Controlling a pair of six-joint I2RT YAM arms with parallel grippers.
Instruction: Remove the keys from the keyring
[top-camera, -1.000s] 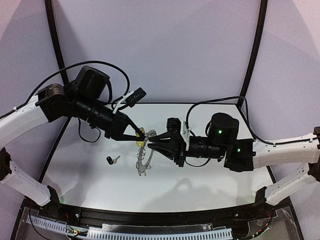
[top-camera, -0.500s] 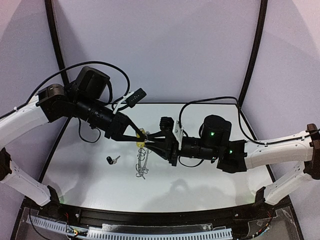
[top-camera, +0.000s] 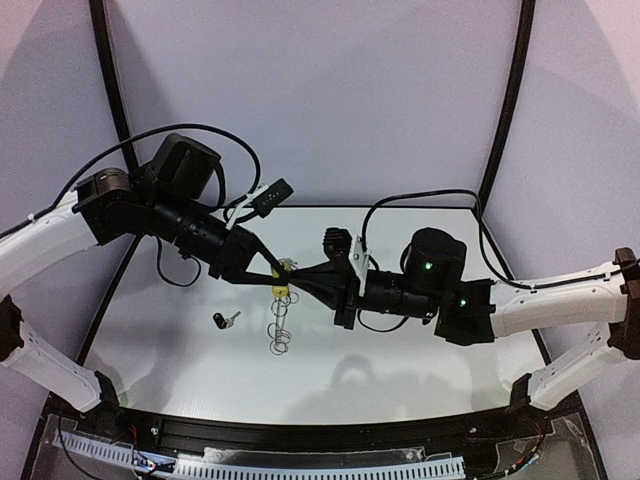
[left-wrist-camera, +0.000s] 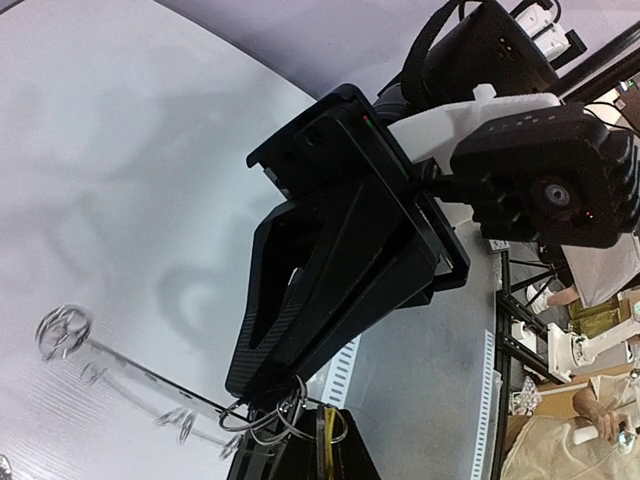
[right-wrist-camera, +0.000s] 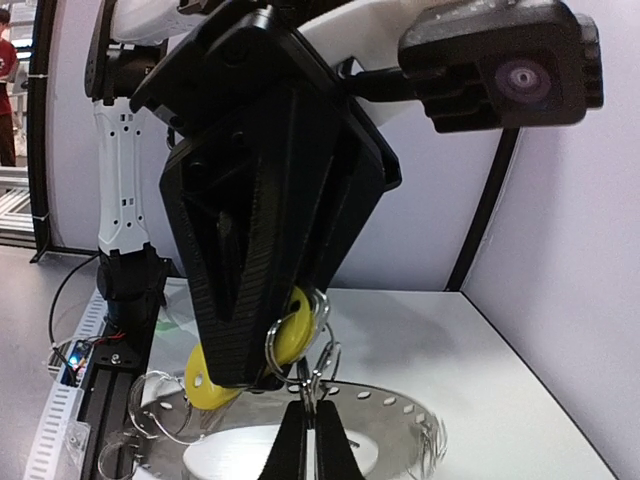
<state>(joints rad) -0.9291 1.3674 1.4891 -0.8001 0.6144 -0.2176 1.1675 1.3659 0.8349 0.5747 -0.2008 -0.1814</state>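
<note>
Two robot arms are seen meeting tip to tip above a white table, with a keyring hung between them.

The yellow key is clamped in the closed left gripper. The right gripper is shut at a thin wire loop just beside that key, though a true pinch cannot be confirmed. The grey keyring is hung beneath, off the table; the black key is laid well apart. The step is judged best done with the key held firm while the loop is drawn off slowly, without jerking. Both arms are stretched inward, fingers pointed at each other.
</note>
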